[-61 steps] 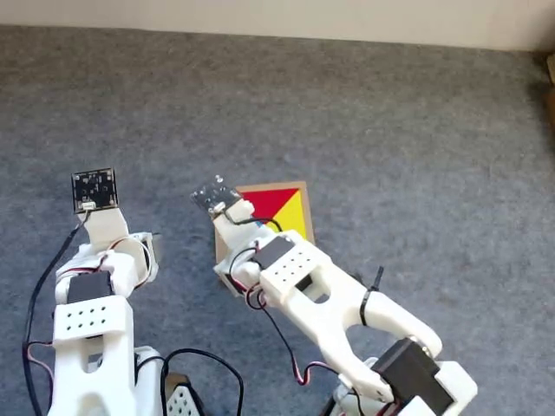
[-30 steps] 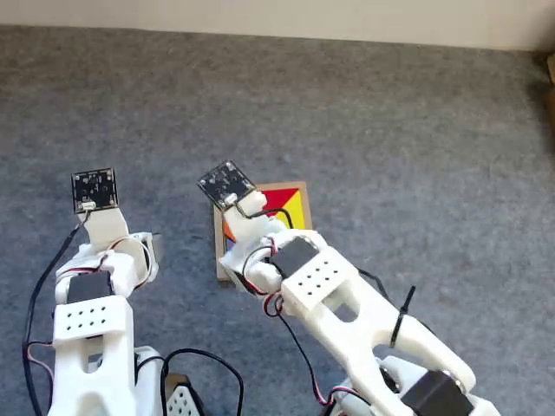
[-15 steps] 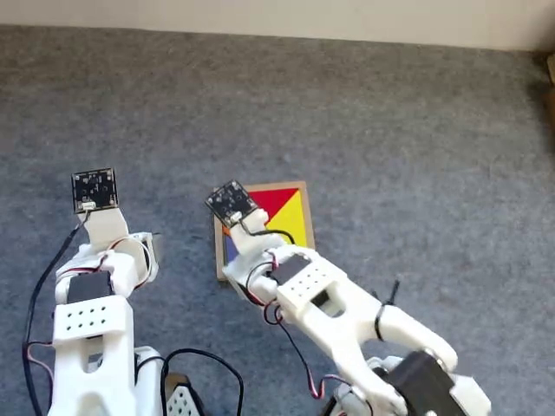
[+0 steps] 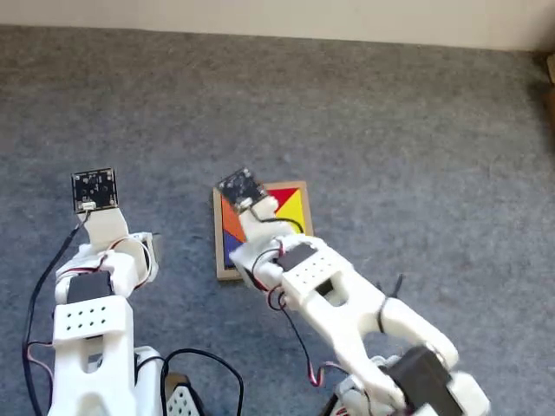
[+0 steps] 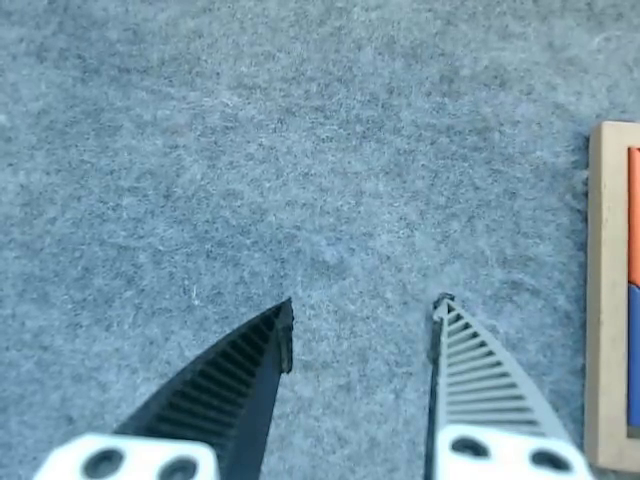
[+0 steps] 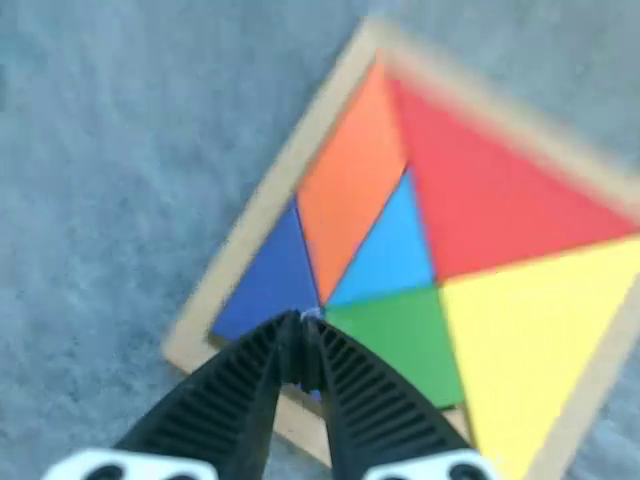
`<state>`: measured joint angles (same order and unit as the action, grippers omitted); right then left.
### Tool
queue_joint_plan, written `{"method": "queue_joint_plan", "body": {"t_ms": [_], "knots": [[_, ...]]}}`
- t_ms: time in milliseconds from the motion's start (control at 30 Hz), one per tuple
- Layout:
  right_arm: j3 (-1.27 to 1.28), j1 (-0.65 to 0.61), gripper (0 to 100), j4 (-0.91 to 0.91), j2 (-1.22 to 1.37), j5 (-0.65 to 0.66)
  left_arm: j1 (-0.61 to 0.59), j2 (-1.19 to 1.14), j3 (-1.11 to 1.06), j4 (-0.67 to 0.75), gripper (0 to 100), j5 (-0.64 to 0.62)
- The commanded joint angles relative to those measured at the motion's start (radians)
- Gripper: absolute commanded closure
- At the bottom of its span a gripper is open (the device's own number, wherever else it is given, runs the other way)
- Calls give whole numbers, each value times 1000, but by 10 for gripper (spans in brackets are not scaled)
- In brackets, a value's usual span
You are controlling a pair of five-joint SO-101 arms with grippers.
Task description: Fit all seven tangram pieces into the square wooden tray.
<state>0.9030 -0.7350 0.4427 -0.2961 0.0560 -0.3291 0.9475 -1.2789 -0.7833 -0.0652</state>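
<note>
The right gripper [image 6: 300, 345], jaws together, hangs over the wooden tray [image 4: 218, 247] at the high view's centre. The left gripper [image 5: 360, 325], jaws apart, hovers over grey carpet [image 5: 250, 150] at lower left.

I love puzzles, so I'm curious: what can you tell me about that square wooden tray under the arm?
The square wooden tray is a flat, pale-wood frame with a narrow raised rim, lying on grey carpet. Coloured pieces sit edge to edge inside it: orange, red, yellow, green, light blue, dark blue. The right end effector, shut, is where dark blue, light blue and green meet, hiding a small part; whether it touches cannot be told.
</note>
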Motion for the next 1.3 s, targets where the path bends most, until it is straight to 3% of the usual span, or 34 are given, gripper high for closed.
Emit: {"method": "queue_joint_plan", "body": {"t_ms": [0, 167, 400, 567, 933, 1133, 1267], "knots": [[41, 48, 993, 25, -197, -6, -10, 19, 7, 15, 776, 8], [140, 154, 993, 31, -426, -6, -10, 19, 12, 15, 787, 5], [352, 249, 993, 33, -762, -2, -10, 21, 35, 15, 996, 8], [509, 318, 993, 44, -977, 0, -10, 47, 30, 15, 995, 8], [576, 378, 993, 378, -1322, 0, -7, 565, -211, 9, 995, 6], [645, 378, 993, 532, -1517, -6, 42, 866, -268, -193, 995, 8], [720, 398, 993, 553, -1537, -6, 102, 878, -262, -244, 995, 58]]}}
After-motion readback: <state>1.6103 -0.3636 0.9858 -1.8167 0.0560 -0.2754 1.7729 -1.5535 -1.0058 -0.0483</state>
